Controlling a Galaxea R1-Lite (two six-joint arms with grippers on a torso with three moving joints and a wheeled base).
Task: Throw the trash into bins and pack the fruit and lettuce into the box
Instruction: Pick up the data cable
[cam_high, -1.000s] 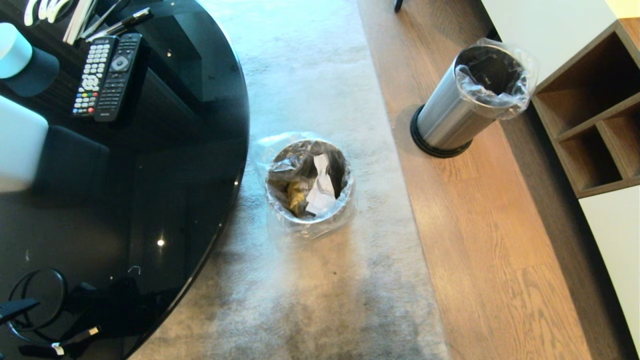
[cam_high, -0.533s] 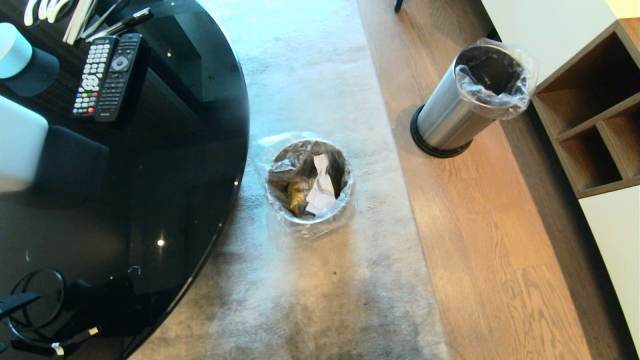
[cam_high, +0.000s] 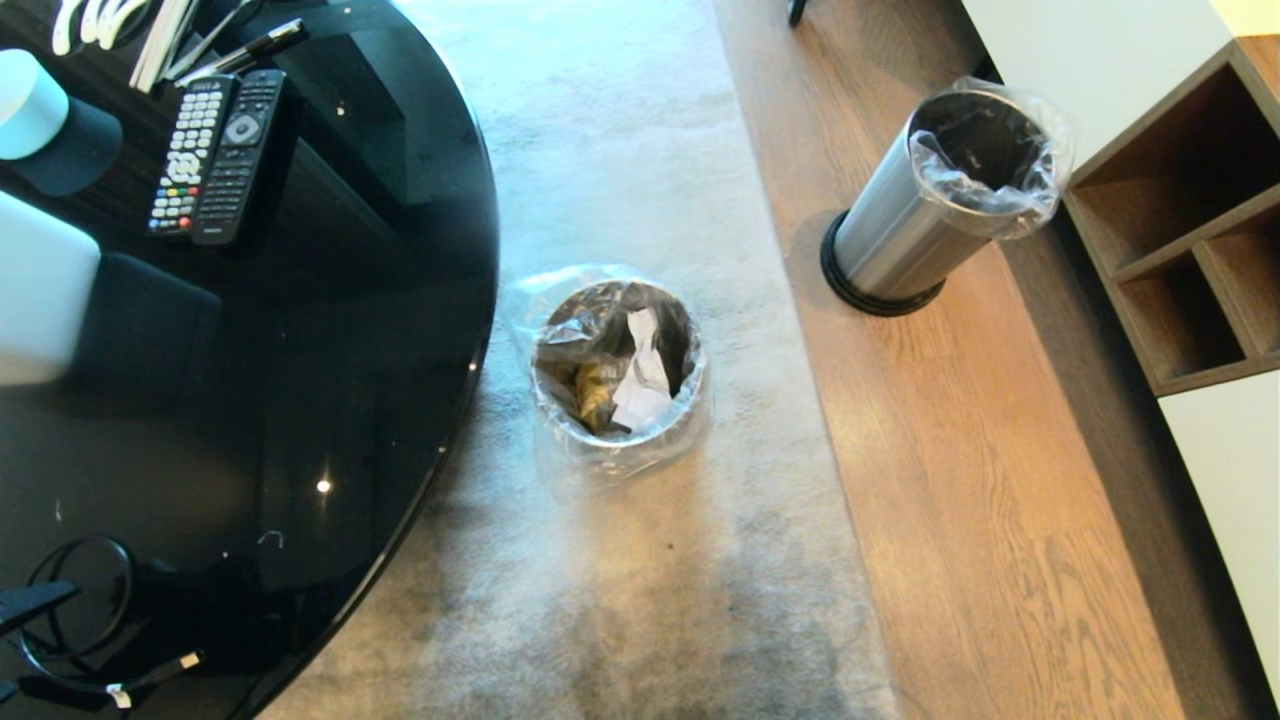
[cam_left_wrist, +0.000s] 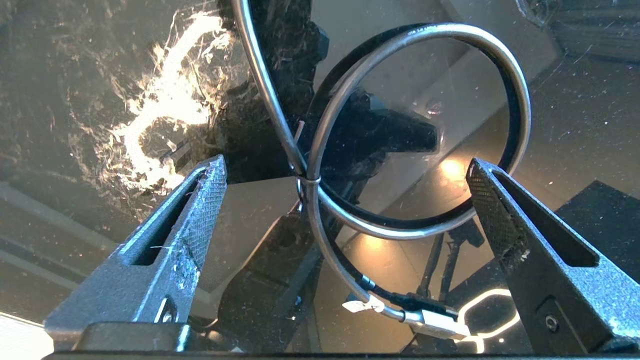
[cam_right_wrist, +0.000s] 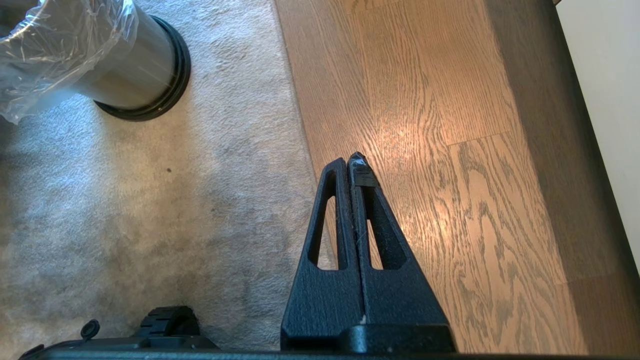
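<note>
Presently, the scene reads thus:
Left claw (cam_left_wrist: 345, 172): jaws wide apart, empty, hanging over the glossy black counter (cam_high: 330, 330) at 8 o'clock, above a looped cable (cam_left_wrist: 415, 130).
Right claw (cam_right_wrist: 354, 162): fingers pressed together, holding nothing, above the wooden floor (cam_right_wrist: 425, 100) beside the rug (cam_right_wrist: 150, 200).
Near bin (cam_high: 618, 365): on the rug at centre; white tissue (cam_high: 640, 385) and gold wrapper (cam_high: 593, 392) lie inside.
Far bin (cam_high: 940, 195): at 2 o'clock on the wood, liner bag in place.
Remotes (cam_high: 215, 155): two, side by side on the counter at 10 o'clock.
</note>
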